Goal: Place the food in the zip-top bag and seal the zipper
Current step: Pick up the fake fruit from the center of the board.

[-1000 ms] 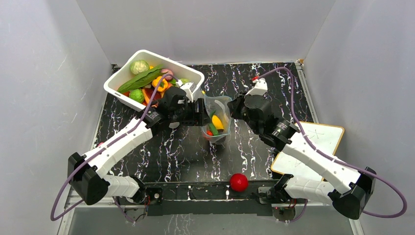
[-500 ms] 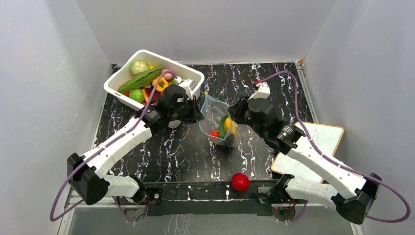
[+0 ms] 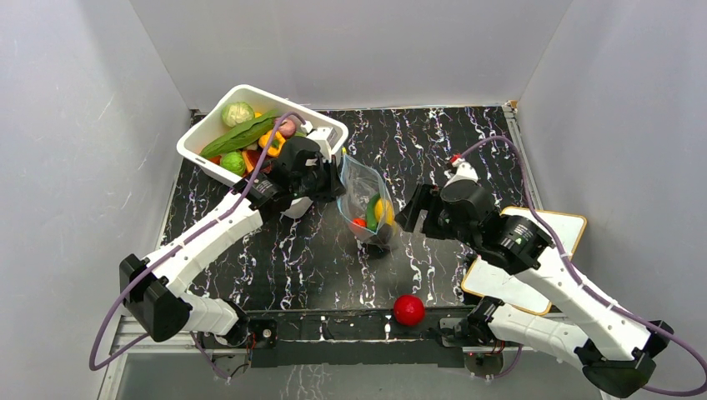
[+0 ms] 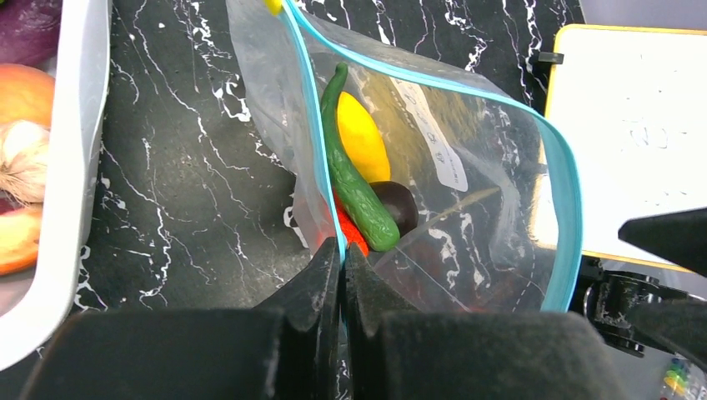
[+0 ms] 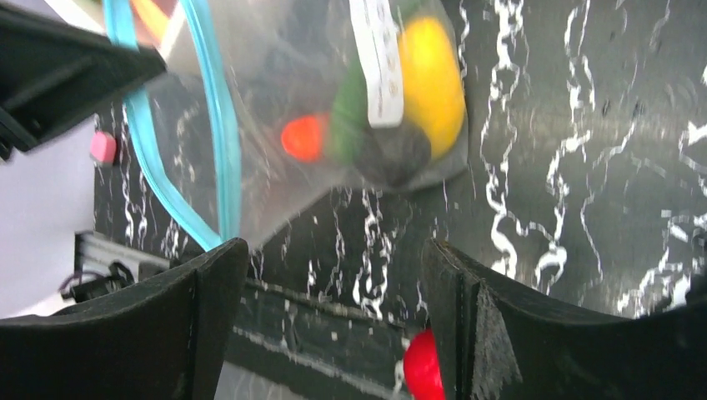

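Tub at the far-left corner of the table, whiteboard at the right edge, red ball by the near edge. Mid-table, bag with food, long axis far to near, open zipper end up, pinched by the left gripper, pressed tight; right gripper spread just beside.

Worktop: black, white-veined marble pattern.
Far left: white tub of toy food.
Near right: yellow-rimmed whiteboard.
Near edge: red ball.
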`<state>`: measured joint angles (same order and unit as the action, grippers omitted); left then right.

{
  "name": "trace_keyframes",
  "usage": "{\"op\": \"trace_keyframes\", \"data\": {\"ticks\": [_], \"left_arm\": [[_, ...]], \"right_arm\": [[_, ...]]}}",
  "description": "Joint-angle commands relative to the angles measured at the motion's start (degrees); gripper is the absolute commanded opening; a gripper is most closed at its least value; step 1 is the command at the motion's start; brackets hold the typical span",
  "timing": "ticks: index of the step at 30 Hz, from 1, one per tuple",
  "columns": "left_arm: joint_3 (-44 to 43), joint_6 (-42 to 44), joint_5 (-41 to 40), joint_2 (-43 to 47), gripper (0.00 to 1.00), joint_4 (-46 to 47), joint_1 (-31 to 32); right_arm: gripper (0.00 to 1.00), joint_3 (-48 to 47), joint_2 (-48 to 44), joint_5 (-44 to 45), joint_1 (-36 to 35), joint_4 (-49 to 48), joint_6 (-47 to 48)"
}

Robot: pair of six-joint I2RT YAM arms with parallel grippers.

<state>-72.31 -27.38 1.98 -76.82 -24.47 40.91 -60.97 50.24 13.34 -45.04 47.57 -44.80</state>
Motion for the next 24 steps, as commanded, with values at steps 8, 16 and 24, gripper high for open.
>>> {"op": "trace_keyframes", "data": {"ticks": [8,16,24], "left_arm": [[-2.2,3.3,-1.9,1.4,0.0,1.4,0.1],[-2.4,3.8,-2.7,2.1,0.0,1.5,0.1],[-1.0,3.7,-3.2,3.4,0.0,2.1,0.0]], "right_arm": [[0.89,6.6,-0.7,-14.1,-0.1,14.7,-8.8],[0.98,15.3,-1.1,-19.0,-0.1,14.3,-10.7],[0.94,22.7,0.3,-24.8,-0.9,8.6,-10.2]]}}
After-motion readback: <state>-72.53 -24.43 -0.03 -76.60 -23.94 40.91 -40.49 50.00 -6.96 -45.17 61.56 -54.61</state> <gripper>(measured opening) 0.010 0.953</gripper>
